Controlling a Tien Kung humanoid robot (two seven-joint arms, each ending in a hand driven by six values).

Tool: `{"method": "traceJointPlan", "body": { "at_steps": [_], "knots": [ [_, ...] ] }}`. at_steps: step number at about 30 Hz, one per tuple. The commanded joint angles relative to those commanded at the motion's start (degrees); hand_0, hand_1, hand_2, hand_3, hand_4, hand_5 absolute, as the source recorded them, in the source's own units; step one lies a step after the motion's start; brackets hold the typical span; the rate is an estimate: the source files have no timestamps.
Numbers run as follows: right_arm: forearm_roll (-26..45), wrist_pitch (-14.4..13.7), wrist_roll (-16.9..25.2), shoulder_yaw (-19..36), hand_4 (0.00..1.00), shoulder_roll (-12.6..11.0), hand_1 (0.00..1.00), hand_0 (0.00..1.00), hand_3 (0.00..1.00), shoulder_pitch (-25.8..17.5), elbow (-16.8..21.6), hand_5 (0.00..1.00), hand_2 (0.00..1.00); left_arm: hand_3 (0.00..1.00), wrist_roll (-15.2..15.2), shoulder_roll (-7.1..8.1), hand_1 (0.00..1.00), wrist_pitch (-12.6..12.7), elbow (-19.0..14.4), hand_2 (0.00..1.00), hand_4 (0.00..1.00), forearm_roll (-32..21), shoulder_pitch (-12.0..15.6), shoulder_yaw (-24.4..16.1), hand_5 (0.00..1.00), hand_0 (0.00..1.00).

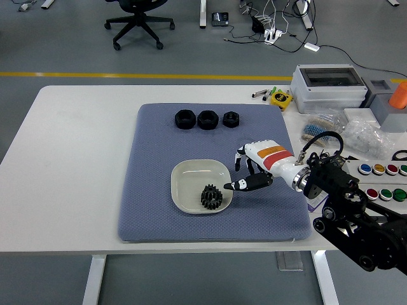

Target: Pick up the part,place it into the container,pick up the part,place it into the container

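My right hand hung just to the right of the bowl, above the blue mat, with its fingers loosely spread and nothing held between them. The white back of the hand carried an orange-red stripe; if any writing was on it, it was too small for me to read.

The black gear lay inside the bowl, in the lower right corner nearest my hand, apart from my fingertips. Beyond the bowl, toward the far edge of the mat, three black nuts sat in a row, the rightmost one smaller than the other two.

Well to the right of the bowl, off the mat on the white worktop, stood a grey box with a clear lid, some bags of small parts, and a panel of coloured push-buttons. No label on any of these was legible to me.
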Motion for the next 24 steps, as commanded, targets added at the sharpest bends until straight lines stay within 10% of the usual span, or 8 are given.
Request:
{"method": "traceJointPlan", "body": {
  "at_steps": [6, 7, 12, 13, 24],
  "knots": [
    [5.97, -4.75, -1.49, 4.92, 0.998, -0.15, 0.178, 0.167, 0.456, -3.62, 2.42, 0.641, 0.283, 0.58, -0.12, -0.09, 0.7, 0.07, 0.02, 0.66, 0.641, -0.51, -0.28, 0.36, 0.61, 0.743],
    [8.0, -5.49, -1.42, 5.76, 0.998, -0.13, 0.413, 0.299, 0.507, -4.39, 2.85, 0.641, 0.533, 0.58, -0.14, -0.1, 0.701, 0.08, 0.03, 0.66, 0.641, -0.6, -0.3, 0.41, 0.61, 0.744],
    [18.94, -9.13, 3.28, 10.16, 0.998, 0.37, 0.413, 0.299, 0.507, -9.78, 6.76, 0.641, 0.533, 0.58, -0.21, -0.19, 0.701, 0.15, 0.06, 0.66, 0.641, -1.03, -0.42, 0.61, 0.61, 0.744],
    [21.17, -9.43, 4.59, 10.92, 0.998, 0.56, 0.673, 0.551, 0.675, -10.96, 7.63, 0.667, 0.741, 0.58, -0.23, -0.22, 0.701, 0.16, 0.08, 0.66, 0.641, -0.99, -0.44, 0.6, 0.61, 0.743],
    [47.99, -7.95, 11.71, 17.22, 0.998, 1.83, 0.723, 0.678, 0.751, -20.95, 12.17, 0.687, 0.778, 0.58, -0.37, -0.4, 0.701, 0.12, 0.13, 0.658, 0.64, -1.05, -0.73, 0.76, 0.61, 0.743]
  ]
}}
